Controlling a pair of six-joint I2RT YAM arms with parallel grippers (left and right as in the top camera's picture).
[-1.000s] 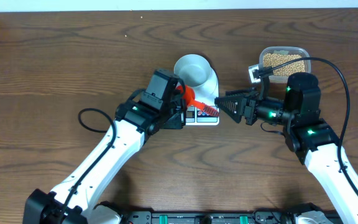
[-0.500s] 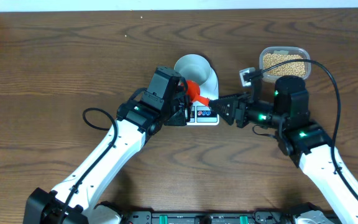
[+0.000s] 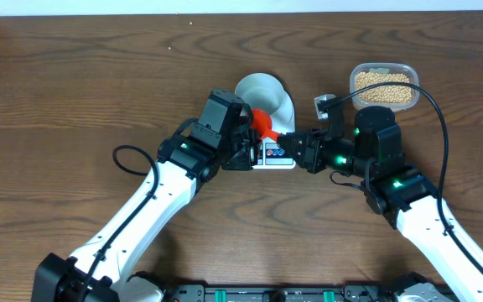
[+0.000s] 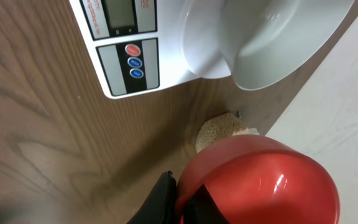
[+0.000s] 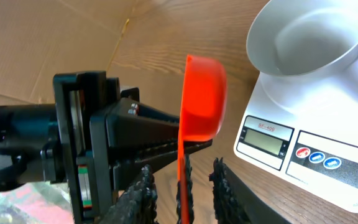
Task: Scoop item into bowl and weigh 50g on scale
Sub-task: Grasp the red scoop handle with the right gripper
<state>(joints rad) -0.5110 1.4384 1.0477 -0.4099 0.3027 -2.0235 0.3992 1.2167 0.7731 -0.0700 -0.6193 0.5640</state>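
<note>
Left claw [image 3: 251, 139] clamped; right claw [image 3: 293, 149] facing it, seemingly parted.

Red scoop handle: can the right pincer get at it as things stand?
Probably yes. The open right pincer straddles the red scoop handle, clear of the left pincer that grips it, with nothing between.

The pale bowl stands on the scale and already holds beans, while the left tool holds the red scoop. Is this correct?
Not quite: the bowl on the scale is empty, as the right wrist view shows. The left tool does hold the red scoop.
</note>
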